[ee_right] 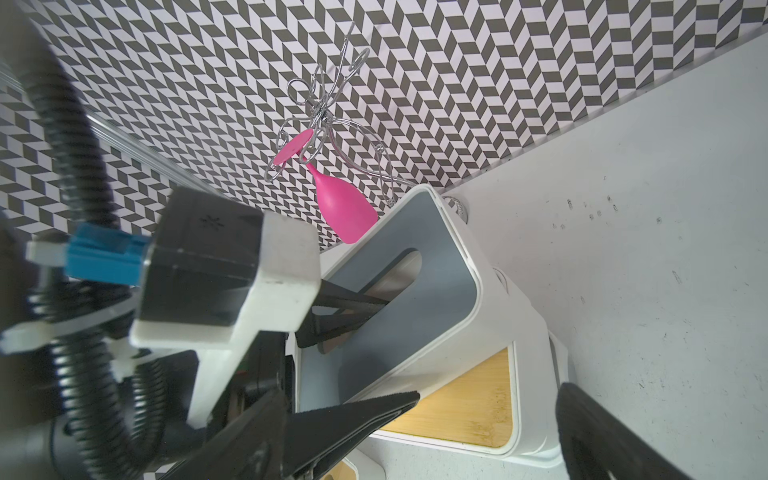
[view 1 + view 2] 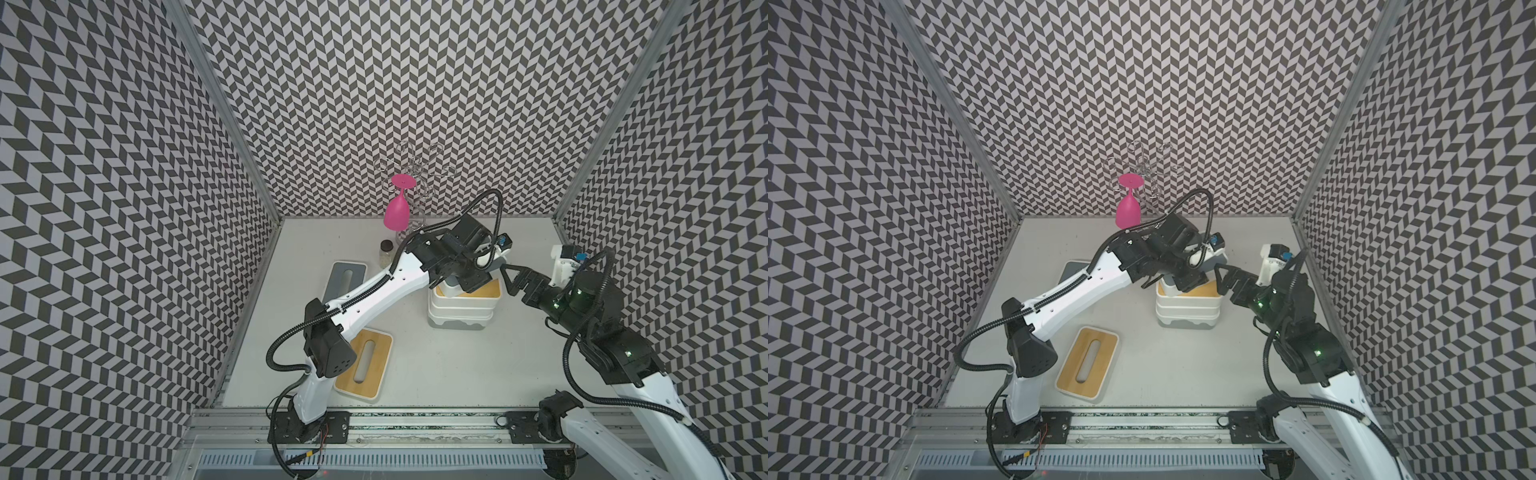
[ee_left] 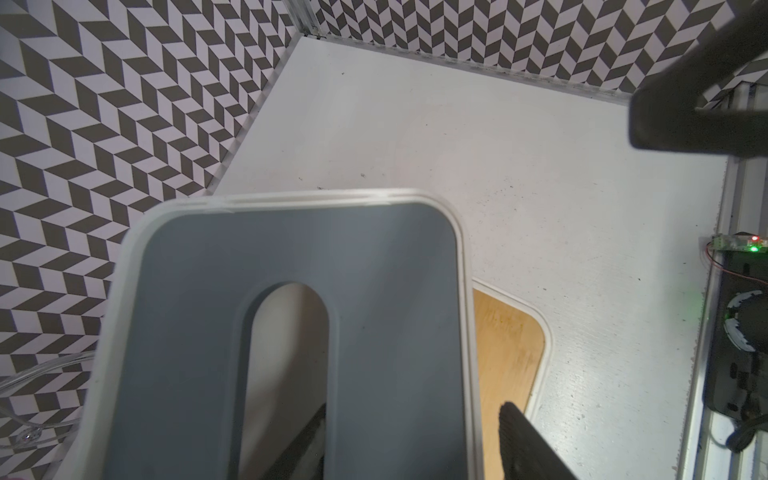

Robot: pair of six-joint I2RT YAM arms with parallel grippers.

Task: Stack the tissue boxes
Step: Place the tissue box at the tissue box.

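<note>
Black left tool (image 3: 415,440) is over the stack (image 2: 461,311). Its jaws straddle one long side of a grey-lidded tissue box (image 3: 291,249). One finger shows through the lid slot; the outer finger (image 3: 525,440) is just beside the white rim. Cannot tell whether the jaws pinch that side or stand slightly off it, as the contact is cut off at the frame edge.

The grey-lidded tissue box is steeply tilted. Its lower end rests on the bamboo lid (image 1: 469,407) that tops the stack, and its other end is raised.

Right tool (image 1: 488,395): jaws wide apart, holding nothing. In a top view the right tool (image 2: 509,280) is just beside the stack's right side, tips toward it. Touching or not: cannot tell.

The stack is white-walled boxes nested one on another, with a grey band at its foot. It stands right of the middle of the counter (image 2: 457,374), away from every edge.

Other boxes, both flat, slot up and well apart from the stack:
- Second grey-lidded box (image 2: 343,276): near the counter's left edge, toward the far side, partly under the left arm.
- Bamboo-lidded box (image 2: 365,363): near the near-left corner, one end hidden by the left arm's elbow.

Small dark-capped jar (image 2: 386,250): upright, just beside the far-right corner of the second grey-lidded box.

Pink goblet (image 2: 395,212): hangs bowl-down from a wire rack (image 2: 415,166) at the middle of the far edge.
</note>
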